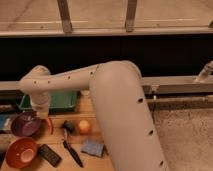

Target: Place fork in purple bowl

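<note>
Wooden table (107, 127) beneath dark window band, speckled floor (185, 135) alongside.

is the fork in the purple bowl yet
Cannot tell: no fork shows in the purple bowl; the claw hangs at its rim.

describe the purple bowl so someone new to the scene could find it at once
Start at the green tray at the table's back left; the purple bowl sits just in front of its left end, with the gripper right at its right rim. It is dark purple-maroon, while the similar bowl in front of it, the orange bowl, is orange-brown.
</note>
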`<control>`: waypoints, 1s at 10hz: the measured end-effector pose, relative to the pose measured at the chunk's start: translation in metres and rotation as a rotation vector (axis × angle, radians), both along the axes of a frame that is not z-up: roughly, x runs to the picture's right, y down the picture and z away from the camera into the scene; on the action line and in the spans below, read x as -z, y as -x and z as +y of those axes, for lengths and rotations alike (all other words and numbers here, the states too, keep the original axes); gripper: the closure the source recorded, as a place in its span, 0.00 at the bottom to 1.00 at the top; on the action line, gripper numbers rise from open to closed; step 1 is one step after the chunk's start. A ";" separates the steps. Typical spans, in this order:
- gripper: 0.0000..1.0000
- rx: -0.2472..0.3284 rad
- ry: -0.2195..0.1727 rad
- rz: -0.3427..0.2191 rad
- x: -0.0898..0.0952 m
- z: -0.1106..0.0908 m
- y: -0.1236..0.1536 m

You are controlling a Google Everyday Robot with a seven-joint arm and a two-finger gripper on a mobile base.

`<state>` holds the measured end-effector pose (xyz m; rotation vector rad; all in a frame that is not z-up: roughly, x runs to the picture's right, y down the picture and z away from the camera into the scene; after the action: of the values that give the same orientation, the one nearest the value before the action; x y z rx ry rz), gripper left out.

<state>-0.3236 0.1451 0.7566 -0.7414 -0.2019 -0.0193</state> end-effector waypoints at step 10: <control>0.20 0.065 0.053 -0.015 -0.004 0.015 0.016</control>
<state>-0.3397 0.1598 0.7602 -0.8001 -0.1930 -0.0817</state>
